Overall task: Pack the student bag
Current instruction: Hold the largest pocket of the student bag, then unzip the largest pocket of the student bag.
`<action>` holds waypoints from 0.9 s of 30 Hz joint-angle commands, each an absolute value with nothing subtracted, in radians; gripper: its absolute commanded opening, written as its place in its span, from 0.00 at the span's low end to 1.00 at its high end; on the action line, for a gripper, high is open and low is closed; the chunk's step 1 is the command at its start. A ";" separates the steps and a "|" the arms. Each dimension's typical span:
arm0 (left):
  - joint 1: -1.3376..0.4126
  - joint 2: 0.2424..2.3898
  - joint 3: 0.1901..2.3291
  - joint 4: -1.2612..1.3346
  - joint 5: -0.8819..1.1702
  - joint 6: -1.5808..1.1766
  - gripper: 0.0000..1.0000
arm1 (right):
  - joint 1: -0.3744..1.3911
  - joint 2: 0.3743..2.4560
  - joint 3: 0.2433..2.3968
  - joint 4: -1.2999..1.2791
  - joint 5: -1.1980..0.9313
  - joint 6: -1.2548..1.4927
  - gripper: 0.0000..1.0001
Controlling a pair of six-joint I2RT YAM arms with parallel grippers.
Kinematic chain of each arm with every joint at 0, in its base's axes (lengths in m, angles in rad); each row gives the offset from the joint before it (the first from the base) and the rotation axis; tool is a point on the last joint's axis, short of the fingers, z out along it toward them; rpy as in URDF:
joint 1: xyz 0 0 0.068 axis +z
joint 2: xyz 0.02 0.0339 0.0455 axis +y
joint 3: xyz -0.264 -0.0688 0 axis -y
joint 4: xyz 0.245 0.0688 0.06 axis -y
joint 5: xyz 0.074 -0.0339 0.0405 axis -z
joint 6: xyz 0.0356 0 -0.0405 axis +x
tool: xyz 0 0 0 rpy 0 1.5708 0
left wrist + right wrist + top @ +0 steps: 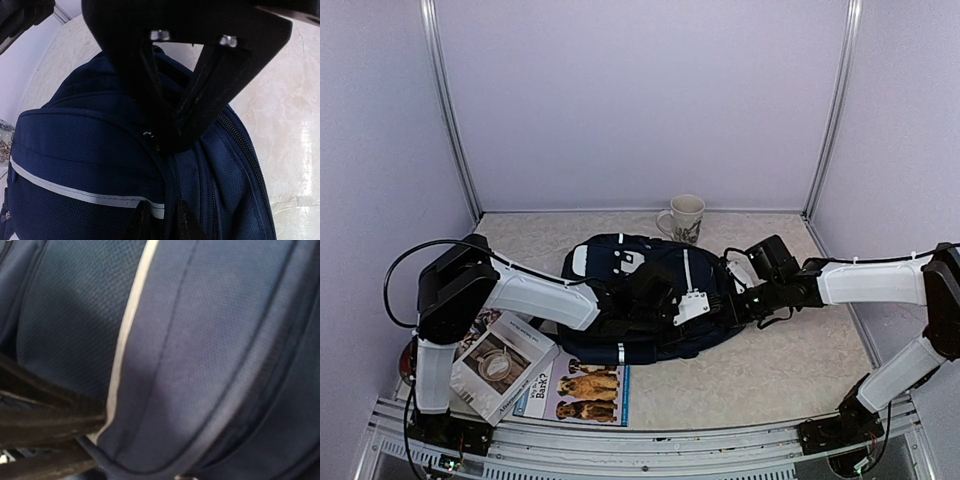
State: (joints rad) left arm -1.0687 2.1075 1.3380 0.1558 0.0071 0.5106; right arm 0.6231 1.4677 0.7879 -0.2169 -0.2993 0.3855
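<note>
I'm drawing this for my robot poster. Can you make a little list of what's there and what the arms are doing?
Backpack: navy, lying flat in the middle
Left gripper: closing at the backpack's zipper
Right gripper: against the backpack's side; open or shut unclear
Mug: upright behind the backpack
Booklets: near edge, left side

Count, top view: 1 student bag (665, 258), centre frame. 1 mug (684, 217), upper centre. 2 printed items, lower left: 1 booklet (500, 365) w/ a pan pic and 1 dog book (582, 385); poss. more sheets beneath, can't tell. 2 robot arms: 1 left arm (535, 298), 1 right arm (870, 282).
</note>
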 commanded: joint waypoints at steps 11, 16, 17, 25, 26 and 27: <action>-1.063 1.959 1.169 0.160 0.007 0.568 0.00 | 0.557 1.452 0.916 -0.444 -0.010 0.313 0.00; -1.057 1.872 1.104 0.114 0.090 0.567 0.00 | 0.554 1.507 0.988 -0.493 0.126 0.246 0.00; -1.058 1.851 1.092 0.110 0.113 0.570 0.00 | 0.552 1.517 1.002 -0.484 0.135 0.234 0.00; -1.093 1.815 1.055 0.152 0.275 0.576 0.00 | 0.483 1.646 1.089 -0.348 0.212 0.134 0.00; -1.099 1.819 1.060 0.146 0.281 0.576 0.00 | 0.464 1.665 1.106 -0.331 0.207 0.126 0.00; -1.103 1.819 1.060 0.142 0.287 0.578 0.00 | 0.452 1.685 1.120 -0.309 0.198 0.118 0.00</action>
